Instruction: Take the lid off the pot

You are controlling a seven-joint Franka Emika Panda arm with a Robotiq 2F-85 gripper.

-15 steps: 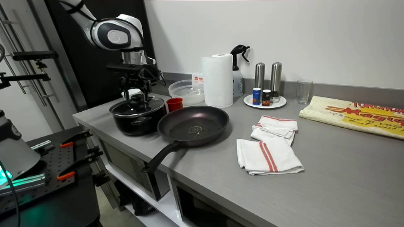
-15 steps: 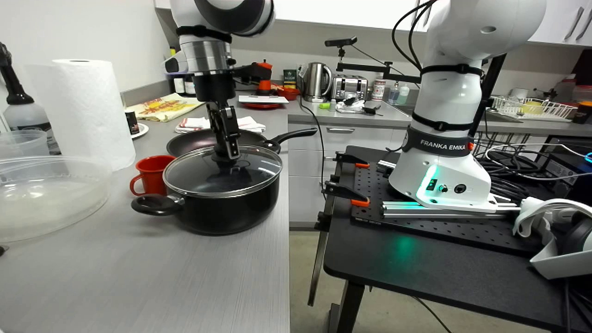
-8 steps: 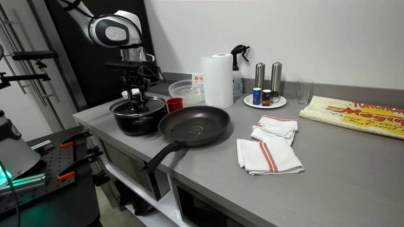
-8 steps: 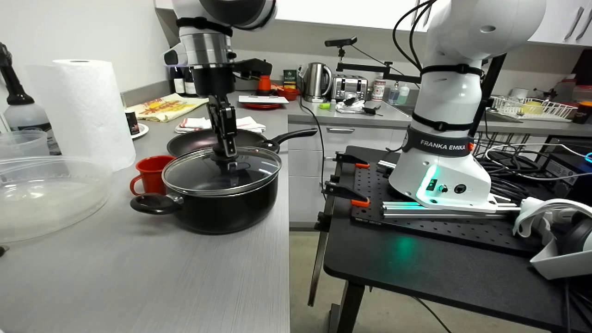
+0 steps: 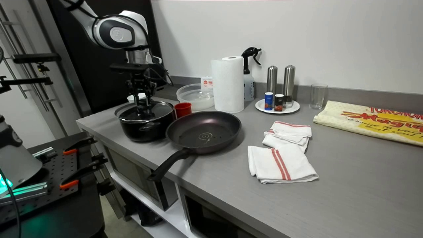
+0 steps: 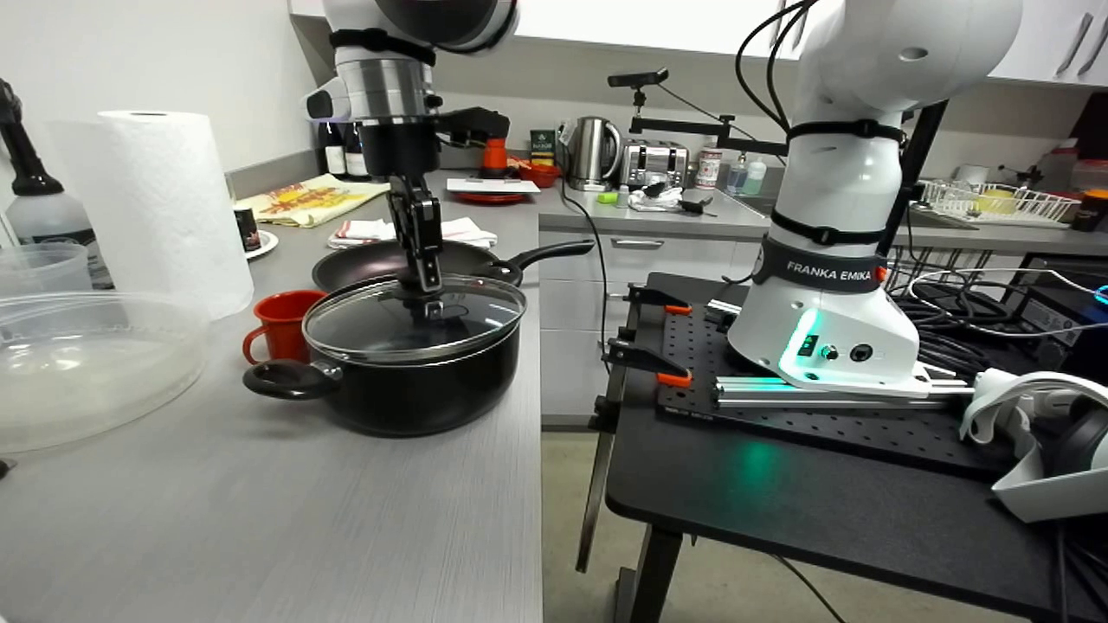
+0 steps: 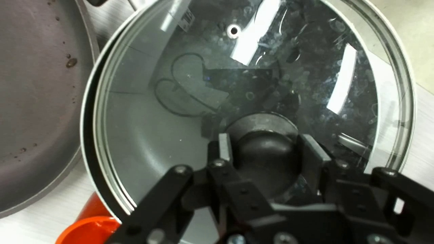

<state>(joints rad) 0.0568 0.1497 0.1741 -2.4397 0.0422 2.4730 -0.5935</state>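
A round glass lid (image 7: 162, 135) with a metal rim lies over the black pot (image 6: 424, 402), which stands close to the counter edge. My gripper (image 7: 266, 145) points down at the lid's centre. Its fingers (image 7: 224, 149) are on both sides of the dark round knob (image 7: 266, 159), closed in on it. In both exterior views the gripper (image 5: 142, 106) stands upright above the lid (image 6: 363, 329), with the knob mostly hidden behind the fingers. The lid looks level on the pot rim. A dark crescent of the pot shows past the lid's edge in the wrist view.
A black frying pan (image 5: 205, 132) sits right beside the pot, its handle reaching past the counter edge. A red mug (image 6: 287, 324) stands close to the pot. Nearby are a clear plastic container (image 6: 95, 372), a paper towel roll (image 5: 228, 84) and folded cloths (image 5: 281, 162).
The jaws have come together on the knob, and the gripper body now sits slightly higher. Pot, lid and pan have shifted by a tiny amount.
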